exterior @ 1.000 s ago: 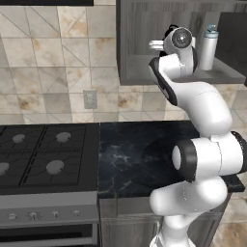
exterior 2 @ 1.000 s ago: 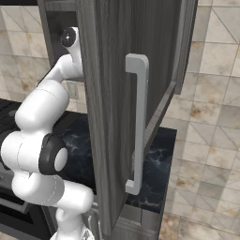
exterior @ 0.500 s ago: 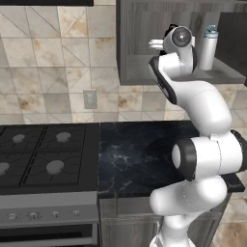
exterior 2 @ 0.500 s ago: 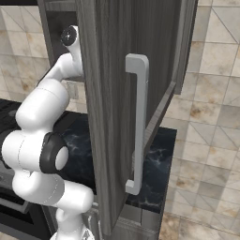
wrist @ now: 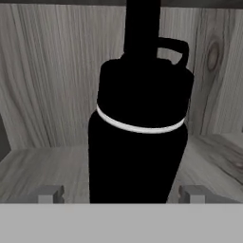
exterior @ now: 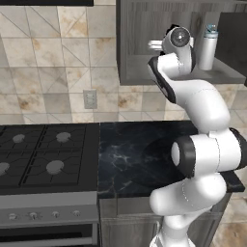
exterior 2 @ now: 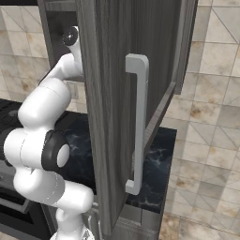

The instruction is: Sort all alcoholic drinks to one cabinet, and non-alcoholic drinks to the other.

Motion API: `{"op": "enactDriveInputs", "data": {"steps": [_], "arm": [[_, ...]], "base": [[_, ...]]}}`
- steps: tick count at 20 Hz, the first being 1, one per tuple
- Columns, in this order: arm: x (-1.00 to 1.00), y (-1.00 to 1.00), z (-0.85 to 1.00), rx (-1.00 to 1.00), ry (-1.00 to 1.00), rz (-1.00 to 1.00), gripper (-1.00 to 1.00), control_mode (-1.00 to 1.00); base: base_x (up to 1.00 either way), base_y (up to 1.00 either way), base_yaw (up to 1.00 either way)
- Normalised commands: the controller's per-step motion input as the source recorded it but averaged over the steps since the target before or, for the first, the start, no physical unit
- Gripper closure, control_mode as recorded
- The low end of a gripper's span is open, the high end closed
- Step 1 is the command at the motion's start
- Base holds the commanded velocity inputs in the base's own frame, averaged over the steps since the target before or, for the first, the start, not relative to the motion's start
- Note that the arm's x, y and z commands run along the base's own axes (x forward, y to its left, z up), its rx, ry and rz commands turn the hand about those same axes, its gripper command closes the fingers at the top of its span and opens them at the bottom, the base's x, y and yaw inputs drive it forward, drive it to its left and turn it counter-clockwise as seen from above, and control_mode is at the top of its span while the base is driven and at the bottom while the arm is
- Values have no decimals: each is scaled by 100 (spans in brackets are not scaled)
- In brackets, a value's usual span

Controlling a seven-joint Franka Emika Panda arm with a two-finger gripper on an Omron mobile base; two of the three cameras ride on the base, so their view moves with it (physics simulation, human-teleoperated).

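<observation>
Left base view: the white arm reaches up into the open dark grey wall cabinet [exterior: 144,43], where a white teal-lidded bottle [exterior: 209,47] already stands on the shelf. In the hand view, the black bottle [wrist: 138,128] stands between the spread fingertips [wrist: 47,193] of the gripper [wrist: 121,194], apparently on the shelf floor; whether the tips touch it cannot be told. The non-alcoholic placement looks nearly done; next, a straight retreat clear of the bottle.

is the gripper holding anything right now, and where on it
Cannot tell. The black bottle stands between the open fingers inside the cabinet, near its base, but contact is not visible.
</observation>
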Motion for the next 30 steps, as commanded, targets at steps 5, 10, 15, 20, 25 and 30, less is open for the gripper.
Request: {"op": "enactDriveInputs", "data": {"steps": [5, 10, 15, 20, 25, 30], "arm": [[6, 0, -12, 0, -3, 0, -100, -100], [3, 0, -3, 0, -5, 0, -100, -100], [0, 0, 0, 0, -4, 0, -100, -100], [-5, 2, 0, 0, 0, 0, -100, -100], [-16, 7, 0, 0, 0, 0, -100, -100], [-26, 16, 0, 0, 0, 0, -100, -100]], "base": [[0, 0, 0], [0, 0, 0], [0, 0, 0], [0, 0, 0], [0, 0, 0], [0, 0, 0]]}}
